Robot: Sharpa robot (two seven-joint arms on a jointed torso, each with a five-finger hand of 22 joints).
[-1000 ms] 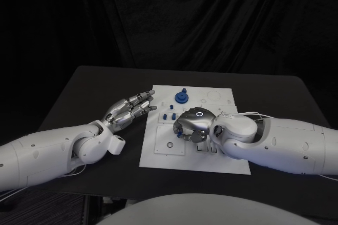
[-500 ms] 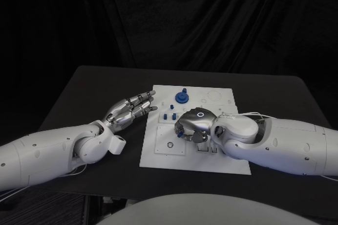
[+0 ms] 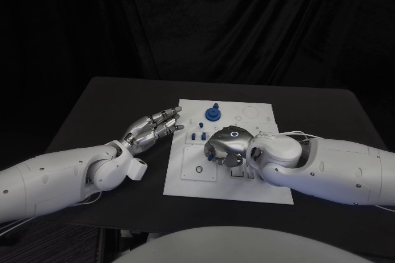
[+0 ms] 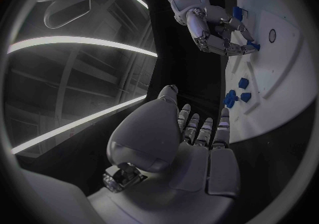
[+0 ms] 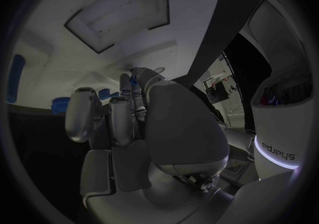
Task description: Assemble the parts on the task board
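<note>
- Resting on a black table (image 3: pixel 107 103), one white task board (image 3: pixel 234 154) lay flat at the middle, between the two arms.
- Left hand (image 3: pixel 152 128) floated over the table just beside the board's left edge, with its fingers (image 3: pixel 169 112) straight, slightly fanned apart and holding nothing; the fingertips pointed toward the board's far left corner without touching it.
- In the left wrist view the same left hand (image 4: pixel 196 139) showed its fingers side by side and extended, with bare table beyond their tips.
- Right hand (image 3: pixel 227 144) sat over the middle of the board, palm down, fingers curled under toward the surface.
- Seen from the left wrist, the right hand (image 4: pixel 212 27) had its fingertips (image 4: pixel 247 47) drawn together at a small blue part (image 4: pixel 255 46) on the board; whether they pinched it or merely touched it could not be told.
- One wide, round blue part (image 3: pixel 213 113) lay flat on the board, beyond the right hand's fingers, toward the far edge.
- Three small blue pegs (image 3: pixel 196 136) stood near one another between the tips of the left fingers and the right hand's knuckles.
- Another blue piece (image 4: pixel 237 12) lay on the board just behind the right hand's fingers in the left wrist view.
- From the right wrist, the right hand's fingers (image 5: pixel 119 120) bent toward the white board (image 5: pixel 60 69), with blue parts (image 5: pixel 103 93) just past their tips.
</note>
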